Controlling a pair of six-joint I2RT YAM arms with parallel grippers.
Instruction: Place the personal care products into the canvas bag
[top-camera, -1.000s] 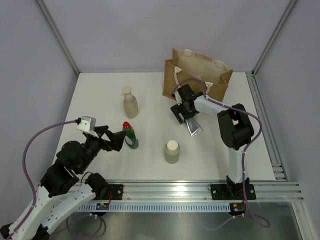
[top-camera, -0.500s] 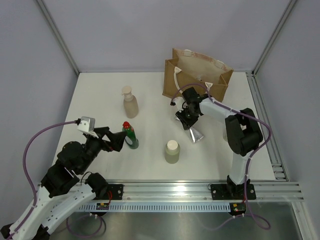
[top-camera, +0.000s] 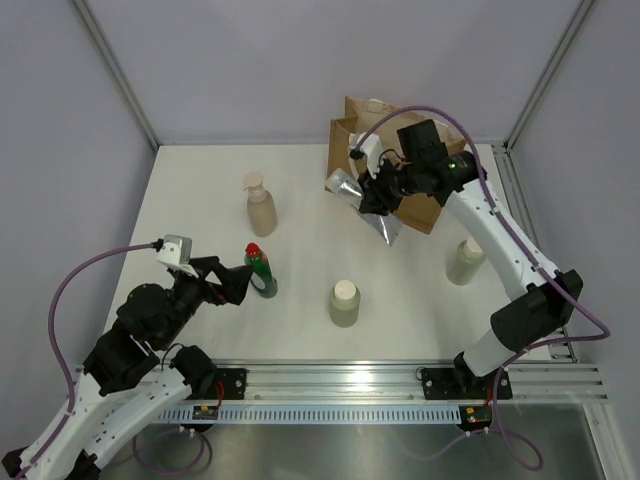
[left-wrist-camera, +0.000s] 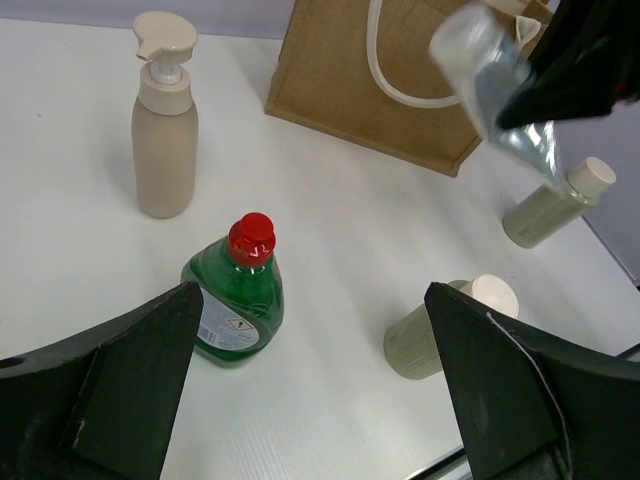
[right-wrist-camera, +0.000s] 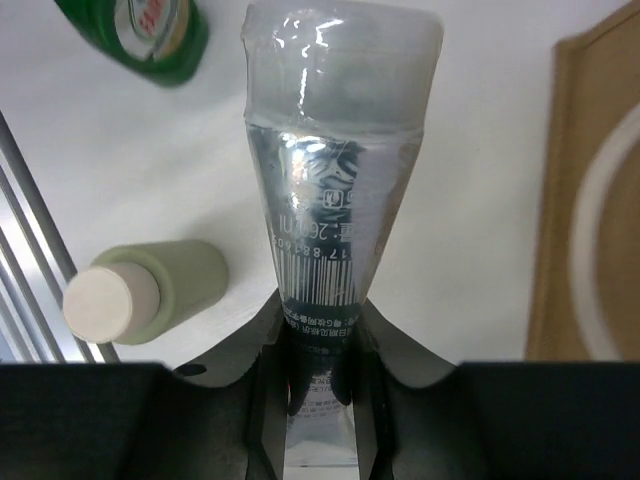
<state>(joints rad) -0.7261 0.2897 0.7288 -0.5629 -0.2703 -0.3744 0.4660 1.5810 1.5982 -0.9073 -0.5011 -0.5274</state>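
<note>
My right gripper (top-camera: 373, 199) is shut on the silver tube (top-camera: 345, 185), which hangs in the air just in front of the canvas bag (top-camera: 340, 145). In the right wrist view the tube (right-wrist-camera: 335, 180) points away from the jaws of the right gripper (right-wrist-camera: 320, 385), cap end far. A beige pump bottle (top-camera: 260, 205), a green red-capped bottle (top-camera: 261, 272) and two pale olive bottles (top-camera: 344, 303) (top-camera: 466, 261) stand on the table. My left gripper (left-wrist-camera: 310, 400) is open, raised near the green bottle (left-wrist-camera: 238, 295), holding nothing.
The bag (left-wrist-camera: 350, 70) stands at the back right of the white table, its white rope handle facing the arms. Grey walls close the back and sides. A metal rail (top-camera: 400, 385) runs along the near edge.
The right gripper shut on the silver tube and lifted it from the table up to the front of the bag. The arm's move uncovered the right olive bottle. The left arm stayed still.
</note>
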